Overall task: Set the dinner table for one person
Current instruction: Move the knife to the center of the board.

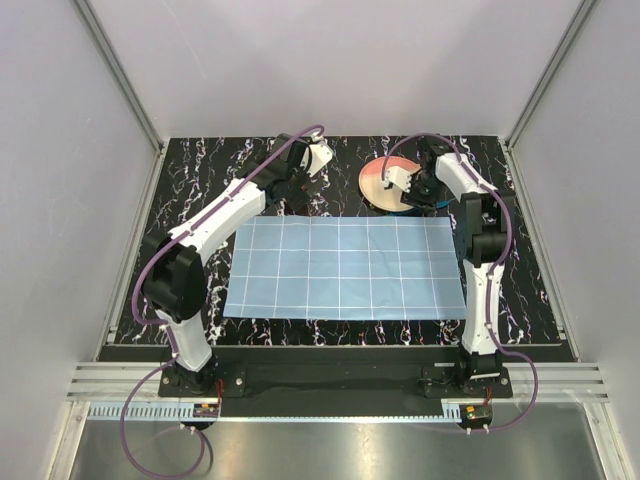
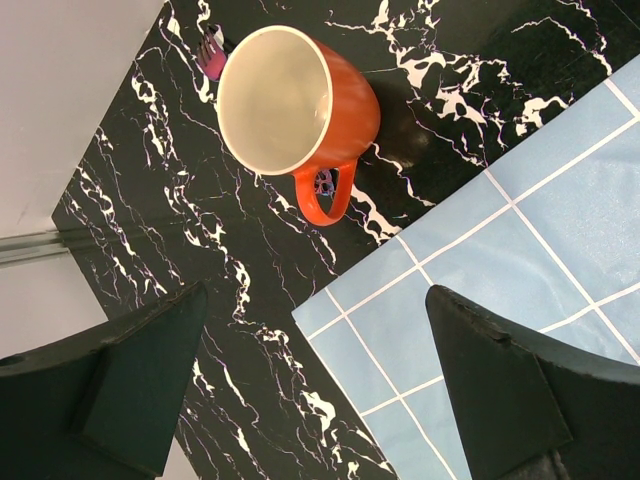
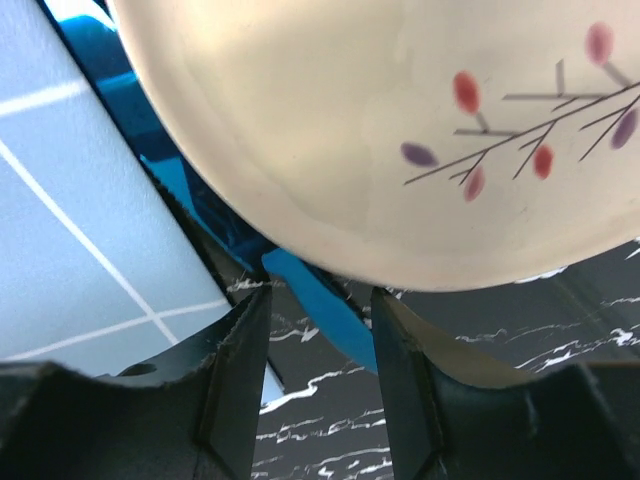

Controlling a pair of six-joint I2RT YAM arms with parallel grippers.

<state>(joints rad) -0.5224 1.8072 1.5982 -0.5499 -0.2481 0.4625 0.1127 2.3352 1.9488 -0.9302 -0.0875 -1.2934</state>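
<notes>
The dinner table (image 1: 520, 280) is black with white marble streaks and carries a light-blue checked mat (image 1: 340, 270). An orange mug (image 2: 300, 100) with a cream inside stands upright on it near the mat's corner. My left gripper (image 2: 320, 390) hangs above that corner, wide open and empty, short of the mug. At the back right lies a cream plate (image 3: 380, 130) with a twig pattern and a pinkish rim (image 1: 378, 180). A blue utensil handle (image 3: 335, 310) pokes out from under the plate's edge. My right gripper (image 3: 320, 335) straddles this handle, open, with a gap on each side.
A small purple thing (image 2: 210, 52) shows just behind the mug. More blue pieces (image 3: 110, 70), one with a serrated edge, lie under the plate beside the mat. White walls and metal rails (image 1: 130, 230) close in the table's sides and back.
</notes>
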